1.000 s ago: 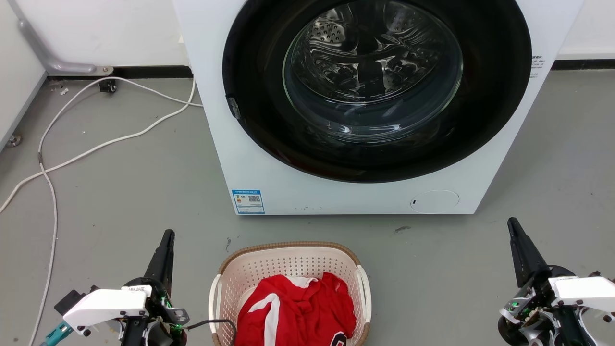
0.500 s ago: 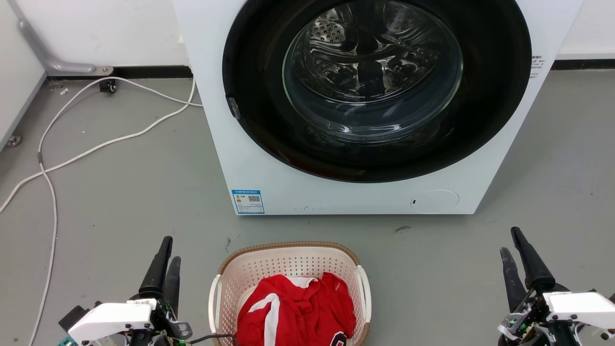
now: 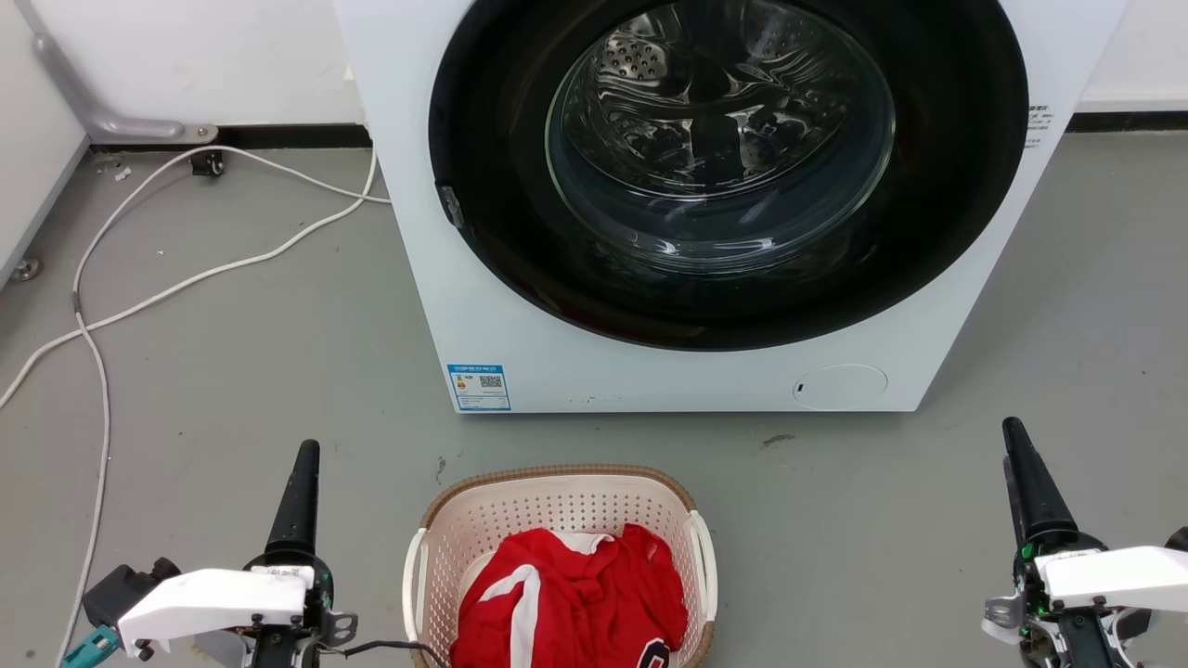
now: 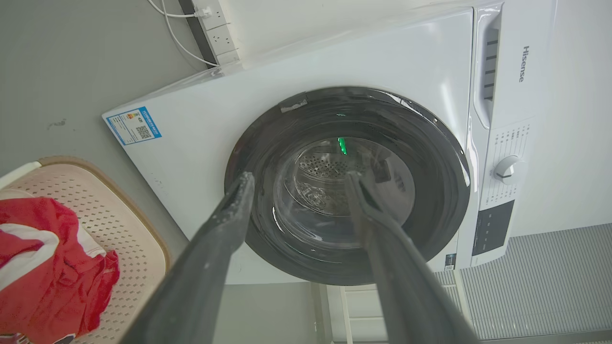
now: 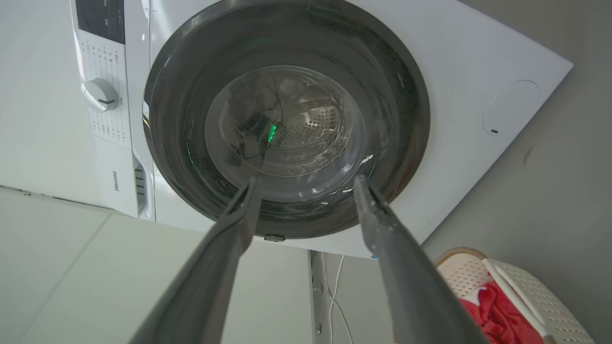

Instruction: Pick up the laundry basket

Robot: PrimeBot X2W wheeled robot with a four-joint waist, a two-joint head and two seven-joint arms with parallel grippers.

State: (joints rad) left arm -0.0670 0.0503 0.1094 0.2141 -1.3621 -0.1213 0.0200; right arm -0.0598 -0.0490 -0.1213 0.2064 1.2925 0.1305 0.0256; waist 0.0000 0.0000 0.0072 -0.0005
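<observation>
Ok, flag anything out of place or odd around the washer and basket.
White cables trail loose across the floor left of the washing machine, possibly a snag risk for wheels. A small dark mark stains the floor before the machine. The laundry basket stands upright, its red garment heaped inside; nothing spilled.

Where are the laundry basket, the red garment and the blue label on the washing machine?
laundry basket (image 3: 557, 508): head view, on its perforated back wall.
red garment (image 3: 594, 594): head view, middle of the cloth lying in the basket.
blue label (image 3: 479, 388): head view, centre of the sticker, near its QR code.
</observation>
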